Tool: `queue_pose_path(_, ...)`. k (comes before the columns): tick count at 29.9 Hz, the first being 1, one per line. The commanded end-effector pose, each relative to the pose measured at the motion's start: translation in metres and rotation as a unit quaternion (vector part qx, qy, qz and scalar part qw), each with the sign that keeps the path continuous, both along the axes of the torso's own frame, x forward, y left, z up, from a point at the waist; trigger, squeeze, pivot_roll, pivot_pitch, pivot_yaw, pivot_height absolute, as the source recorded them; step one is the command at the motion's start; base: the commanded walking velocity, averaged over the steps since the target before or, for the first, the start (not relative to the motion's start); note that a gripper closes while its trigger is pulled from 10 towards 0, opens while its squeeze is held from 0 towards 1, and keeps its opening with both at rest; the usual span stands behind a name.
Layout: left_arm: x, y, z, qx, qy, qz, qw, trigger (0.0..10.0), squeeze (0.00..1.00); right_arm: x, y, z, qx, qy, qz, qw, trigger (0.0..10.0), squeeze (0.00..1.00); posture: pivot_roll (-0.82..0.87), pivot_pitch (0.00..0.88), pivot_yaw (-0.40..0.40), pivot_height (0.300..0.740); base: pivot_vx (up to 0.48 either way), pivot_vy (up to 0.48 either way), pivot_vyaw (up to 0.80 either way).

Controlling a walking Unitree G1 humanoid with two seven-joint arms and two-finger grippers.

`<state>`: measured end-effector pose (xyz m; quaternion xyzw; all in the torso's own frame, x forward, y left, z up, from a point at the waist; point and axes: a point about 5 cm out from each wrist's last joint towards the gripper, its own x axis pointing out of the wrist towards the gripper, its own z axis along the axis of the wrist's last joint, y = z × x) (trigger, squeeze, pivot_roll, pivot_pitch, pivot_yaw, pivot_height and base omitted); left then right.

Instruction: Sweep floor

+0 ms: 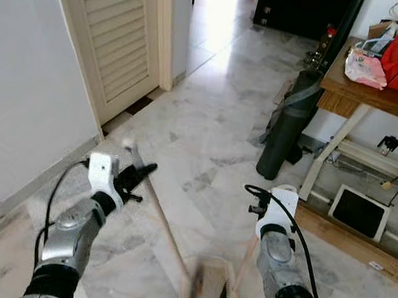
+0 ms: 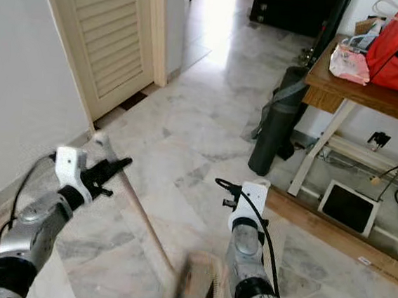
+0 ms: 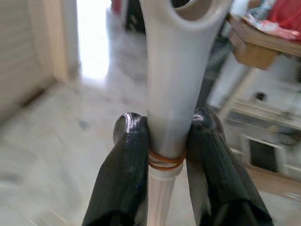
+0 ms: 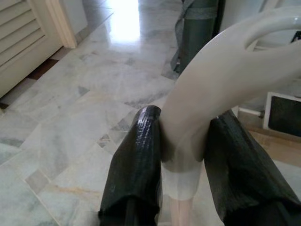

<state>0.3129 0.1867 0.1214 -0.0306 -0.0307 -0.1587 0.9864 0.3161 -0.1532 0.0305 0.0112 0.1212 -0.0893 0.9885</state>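
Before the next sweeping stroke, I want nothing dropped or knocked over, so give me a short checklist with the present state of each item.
1. Left gripper shut on the broom handle: ok, both fingers press its sides.
2. Right gripper shut on the dustpan handle: ok, clamped just below the loop.
3. Broom head on the floor: cannot tell, it is blurred at the picture's lower edge.
4. Marble floor ahead open for a stroke: ok.
5. Dark rolled bag standing against the table: ok, apart from both handles, on the robot's right.
6. Louvred door clear of the broom: ok.
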Motion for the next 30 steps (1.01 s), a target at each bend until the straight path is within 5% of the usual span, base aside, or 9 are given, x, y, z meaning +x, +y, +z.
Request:
queue_pose_path(1, -0.002, 0.004, 0.018, 0.024, -0.052, 0.024, 0.998, 10.0, 0.00, 0.000, -0.002, 0.000, 0.008, -0.001, -0.005, 1.000, 10.0, 0.00, 0.05, 0.028, -0.033, 0.740, 0.000, 0.000, 0.00)
queue_pose_path(7, -0.009, 0.009, 0.029, 0.065, -0.107, 0.097, 0.987, 10.0, 0.00, 0.007, -0.010, 0.017, 0.032, -0.061, -0.019, 0.997, 10.0, 0.00, 0.06, 0.021, -0.032, 0.740, 0.000, 0.000, 0.00)
queue_pose_path(14, -0.011, -0.005, 0.017, 0.104, -0.114, 0.099, 0.983, 10.0, 0.00, 0.012, -0.024, 0.048, 0.038, -0.165, -0.044, 0.985, 10.0, 0.00, 0.04, 0.004, -0.027, 0.740, 0.000, 0.000, 0.00)
queue_pose_path(30, -0.013, -0.014, 0.012, 0.112, -0.115, 0.093, 0.983, 10.0, 0.00, 0.007, -0.026, 0.055, 0.057, -0.200, -0.054, 0.977, 10.0, 0.00, 0.04, 0.000, -0.021, 0.740, 0.000, 0.000, 0.55)
